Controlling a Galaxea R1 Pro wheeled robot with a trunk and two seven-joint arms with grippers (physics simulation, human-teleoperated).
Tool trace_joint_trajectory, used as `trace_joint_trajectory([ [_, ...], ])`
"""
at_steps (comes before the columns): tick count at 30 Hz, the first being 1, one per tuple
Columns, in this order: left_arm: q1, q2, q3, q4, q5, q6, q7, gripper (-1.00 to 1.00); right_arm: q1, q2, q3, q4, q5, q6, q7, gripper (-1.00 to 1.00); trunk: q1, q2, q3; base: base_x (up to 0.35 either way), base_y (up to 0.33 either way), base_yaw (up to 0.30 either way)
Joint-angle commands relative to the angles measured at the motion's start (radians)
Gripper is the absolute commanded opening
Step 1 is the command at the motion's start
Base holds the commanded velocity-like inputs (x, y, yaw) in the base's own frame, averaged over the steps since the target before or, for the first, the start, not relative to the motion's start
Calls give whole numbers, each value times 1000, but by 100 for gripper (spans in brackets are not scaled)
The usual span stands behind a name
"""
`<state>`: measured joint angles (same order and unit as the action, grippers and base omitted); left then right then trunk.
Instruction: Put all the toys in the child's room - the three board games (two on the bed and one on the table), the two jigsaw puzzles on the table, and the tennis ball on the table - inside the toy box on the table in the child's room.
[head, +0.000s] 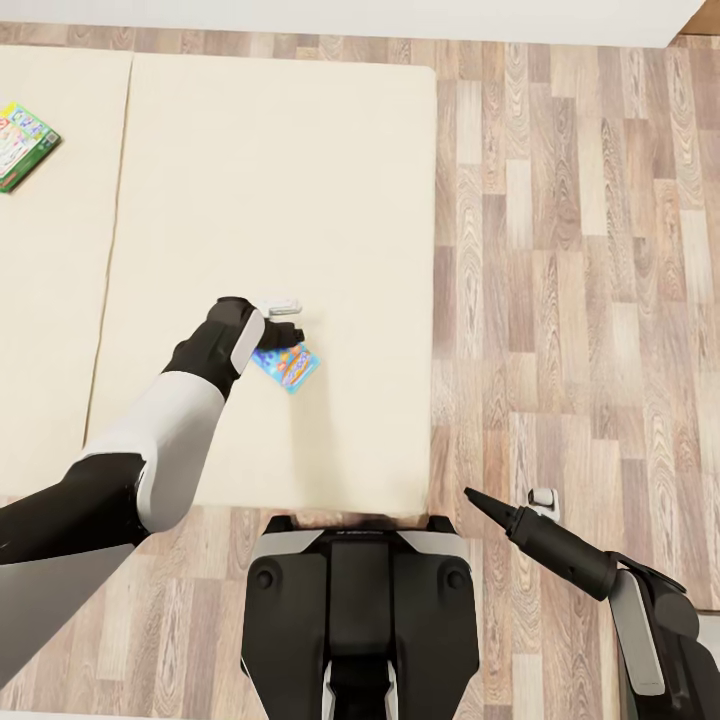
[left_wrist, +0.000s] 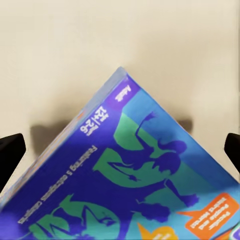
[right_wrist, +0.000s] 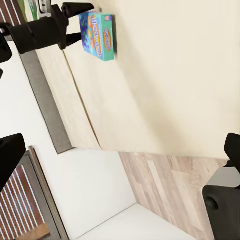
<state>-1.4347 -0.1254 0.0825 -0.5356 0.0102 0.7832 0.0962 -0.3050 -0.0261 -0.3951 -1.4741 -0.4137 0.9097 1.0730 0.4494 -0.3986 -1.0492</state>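
Note:
A small blue board game lies flat on the bed, near the front of the beige mattress's right section. My left gripper hangs just over its far edge. In the left wrist view the blue box sits close under the open left gripper, with one dark finger at each side and not touching it. A second board game, white-green, rests on the mattress's left section at the far left. My right gripper hovers open over the floor beside the bed, with nothing in it.
Wood-plank floor runs along the bed's right side and in front of it. My base stands against the bed's front edge. The right wrist view shows the grey bed frame and a white wall.

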Motion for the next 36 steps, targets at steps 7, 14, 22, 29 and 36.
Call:
trace_joint_trajectory([
  [7,-1,-2,6,-1,1,5,4,100,1,0,-1,0,-2,4,2,100,1,-1,3,0,0,0],
  [14,0,-2,6,-1,0,5,4,100,1,0,-1,0,-2,4,2,100,1,-1,12,0,0,0],
  [22,0,-2,5,0,1,5,4,100,1,0,-1,0,-2,4,2,100,1,-1,24,0,0,0],
  [29,0,-2,4,1,2,6,4,100,0,0,-1,0,-2,4,2,100,1,-1,28,0,0,0],
  [36,0,-1,2,3,2,5,5,100,0,0,-1,0,-2,4,2,100,1,-1,28,0,0,0],
])
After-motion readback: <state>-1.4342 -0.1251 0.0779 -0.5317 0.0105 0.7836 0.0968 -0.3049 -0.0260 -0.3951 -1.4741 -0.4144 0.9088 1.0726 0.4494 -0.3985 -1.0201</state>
